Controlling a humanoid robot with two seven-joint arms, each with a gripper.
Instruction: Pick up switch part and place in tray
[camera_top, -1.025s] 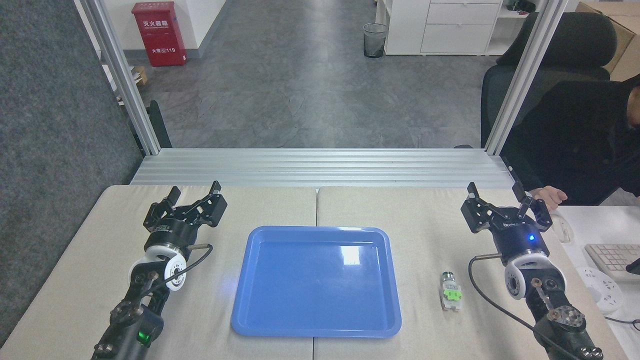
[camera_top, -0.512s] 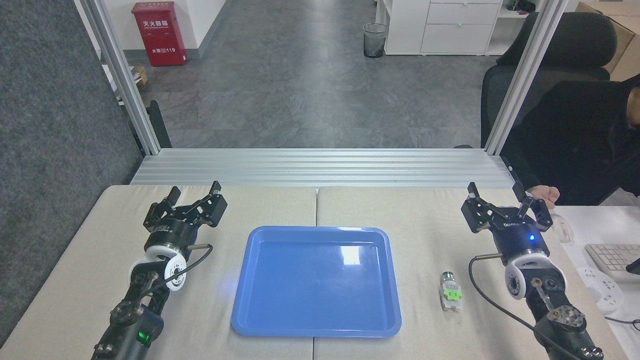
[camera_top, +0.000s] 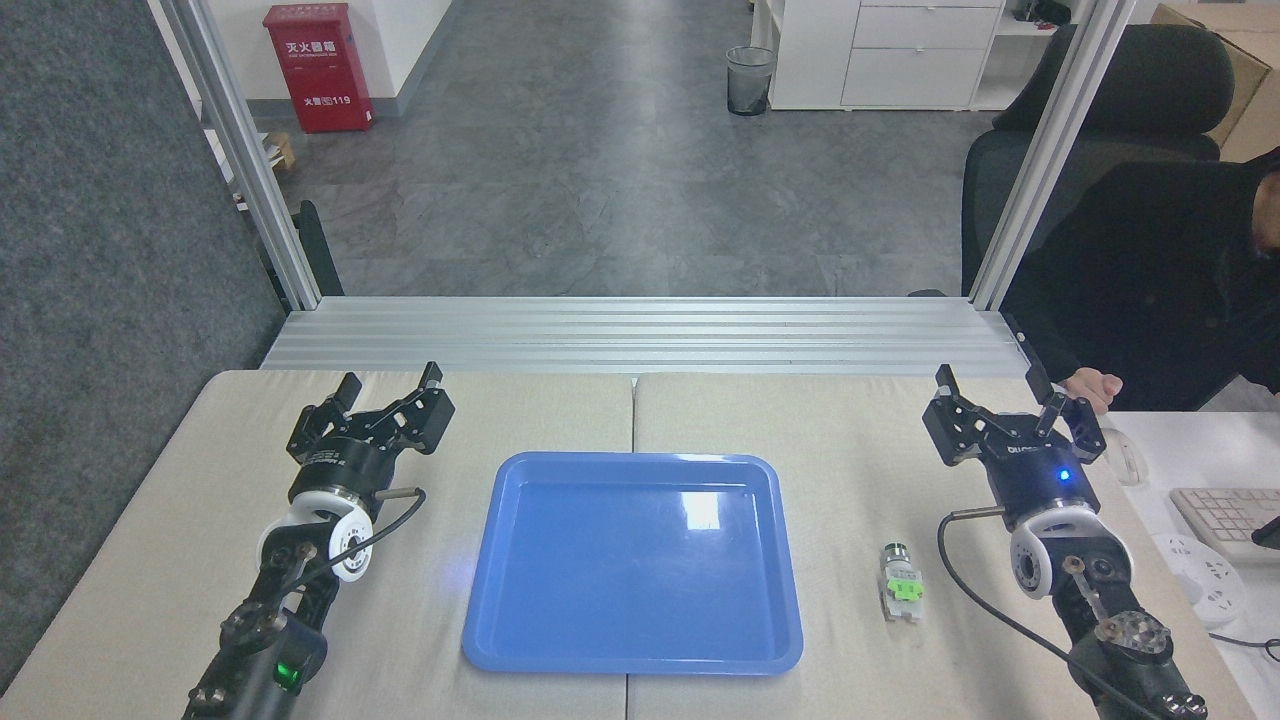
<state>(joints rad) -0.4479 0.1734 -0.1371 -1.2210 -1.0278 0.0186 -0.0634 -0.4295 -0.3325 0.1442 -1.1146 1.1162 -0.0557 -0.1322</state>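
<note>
The switch part (camera_top: 900, 584), white with a green block and a dark metal end pointing away from me, lies on the beige table to the right of the tray. The glossy blue tray (camera_top: 632, 563) sits in the table's middle with nothing in it. My right gripper (camera_top: 995, 387) hovers open behind and to the right of the switch part, well apart from it. My left gripper (camera_top: 390, 383) stands open to the left of the tray, holding nothing.
A person in dark clothes sits at the right, a hand (camera_top: 1090, 386) resting close beside my right gripper. A white keyboard (camera_top: 1225, 520) and power strip (camera_top: 1205, 580) lie at the right edge. Aluminium rails (camera_top: 640, 335) border the table's far side.
Both arms have stayed still. Only the person's hand at the right has shifted slightly.
</note>
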